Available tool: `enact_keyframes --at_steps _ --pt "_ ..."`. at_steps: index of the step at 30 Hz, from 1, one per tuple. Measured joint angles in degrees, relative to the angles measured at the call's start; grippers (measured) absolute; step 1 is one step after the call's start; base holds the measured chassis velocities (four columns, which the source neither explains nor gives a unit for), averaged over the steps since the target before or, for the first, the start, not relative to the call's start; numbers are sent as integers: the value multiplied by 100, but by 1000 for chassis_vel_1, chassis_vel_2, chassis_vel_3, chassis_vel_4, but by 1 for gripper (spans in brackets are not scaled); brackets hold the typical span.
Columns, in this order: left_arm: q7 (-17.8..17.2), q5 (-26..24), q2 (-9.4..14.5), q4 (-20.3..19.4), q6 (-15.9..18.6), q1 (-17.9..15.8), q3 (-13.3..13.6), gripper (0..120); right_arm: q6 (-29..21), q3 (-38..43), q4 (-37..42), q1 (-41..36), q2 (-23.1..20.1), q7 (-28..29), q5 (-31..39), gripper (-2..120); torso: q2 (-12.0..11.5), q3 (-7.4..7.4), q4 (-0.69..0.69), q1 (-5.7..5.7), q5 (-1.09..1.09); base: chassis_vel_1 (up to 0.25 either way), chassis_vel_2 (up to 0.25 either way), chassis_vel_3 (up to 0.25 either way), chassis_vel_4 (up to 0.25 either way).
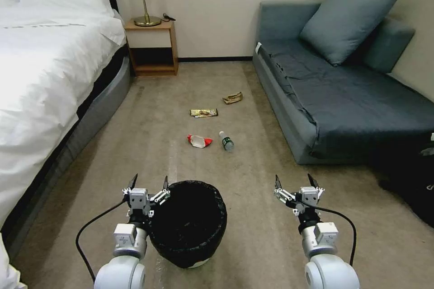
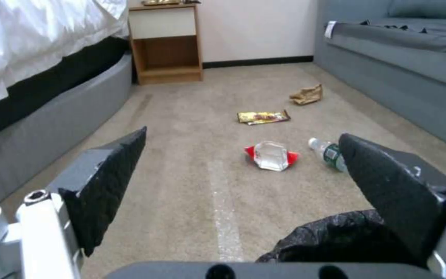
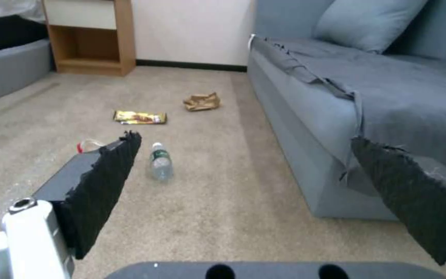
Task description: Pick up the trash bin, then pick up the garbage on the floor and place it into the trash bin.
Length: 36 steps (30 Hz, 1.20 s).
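In the lower left of the head view, the left gripper hangs with its fingers spread wide and holding nothing, one fingertip just at the rim of the trash bin. The bin, lined with a crinkly black bag, stands on the carpet at lower centre, between the two arms. Above it, mid-frame, the litter lies on the floor: a red-and-white wrapper, a small clear bottle just beside it, a flat gold-brown snack wrapper farther back, and crumpled tan paper beyond that. In the lower right, the right gripper is likewise wide open and empty, well apart from the bin. A white bed fills the left edge, a grey sofa the right.
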Motion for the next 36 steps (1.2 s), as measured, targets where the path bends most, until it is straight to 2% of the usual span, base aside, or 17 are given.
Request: enact_keyframes --at_steps 36 --pt "0 0 0 0 0 0 0 100 0 0 0 0 0 0 0 100 0 0 0 0 0 0 0 0 0"
